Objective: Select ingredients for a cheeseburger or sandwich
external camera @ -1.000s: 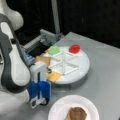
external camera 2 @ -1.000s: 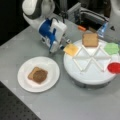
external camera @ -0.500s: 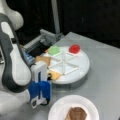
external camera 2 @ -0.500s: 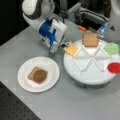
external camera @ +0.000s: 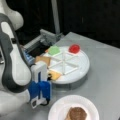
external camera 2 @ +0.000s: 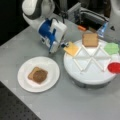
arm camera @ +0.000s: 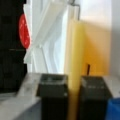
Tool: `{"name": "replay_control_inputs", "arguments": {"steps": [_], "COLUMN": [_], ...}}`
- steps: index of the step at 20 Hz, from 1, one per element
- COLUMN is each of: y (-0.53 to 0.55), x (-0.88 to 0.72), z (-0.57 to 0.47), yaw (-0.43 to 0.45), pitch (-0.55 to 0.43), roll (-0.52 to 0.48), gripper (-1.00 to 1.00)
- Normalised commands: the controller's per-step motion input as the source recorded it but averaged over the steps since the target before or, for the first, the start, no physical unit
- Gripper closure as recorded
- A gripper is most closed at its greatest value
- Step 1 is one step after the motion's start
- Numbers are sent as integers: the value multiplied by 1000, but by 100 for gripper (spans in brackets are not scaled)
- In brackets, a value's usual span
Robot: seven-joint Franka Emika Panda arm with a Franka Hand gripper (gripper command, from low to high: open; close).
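My gripper (external camera 2: 63,45) reaches from a front view's left to the rim of the white divided tray (external camera 2: 86,75). Its dark fingers (arm camera: 53,92) are shut on the near edge of the yellow cheese slice (arm camera: 92,47), which lies tilted over the tray's rim in both front views (external camera 2: 72,49) (external camera: 55,74). A tan bread slice (external camera 2: 90,39) lies in a tray compartment. On the white paper plate (external camera 2: 51,66) a dark-brown patty (external camera 2: 40,76) sits on another bread slice (external camera 2: 32,73). The plate (external camera: 62,106) and patty (external camera: 77,113) also show at a front view's bottom.
A green piece (external camera 2: 111,48) and a red piece (external camera 2: 114,67) lie in other tray compartments. A grey metal fixture (external camera: 47,38) stands behind the tray. My arm's white body (external camera: 12,67) fills a front view's left side. The grey table (external camera 2: 62,105) ends at a dark edge at bottom left.
The gripper has closed its fingers at the cheese slice. Plate, patty and tray pieces have not moved.
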Motion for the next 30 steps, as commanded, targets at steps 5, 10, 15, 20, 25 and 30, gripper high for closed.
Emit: {"name": "replay_control_inputs", "arguments": {"steps": [5, 10, 15, 20, 25, 30], "y": [-301, -306, -299, -311, -267, -274], "x": [302, 299, 319, 432, 520, 647], "z": [145, 169, 118, 160, 108, -2], "yaw": [150, 161, 165, 208, 265, 293], "pitch": [133, 176, 186, 156, 136, 149], "roll": [142, 68, 21, -100, -217, -240], "gripper": [100, 100, 100, 100, 100, 100]}}
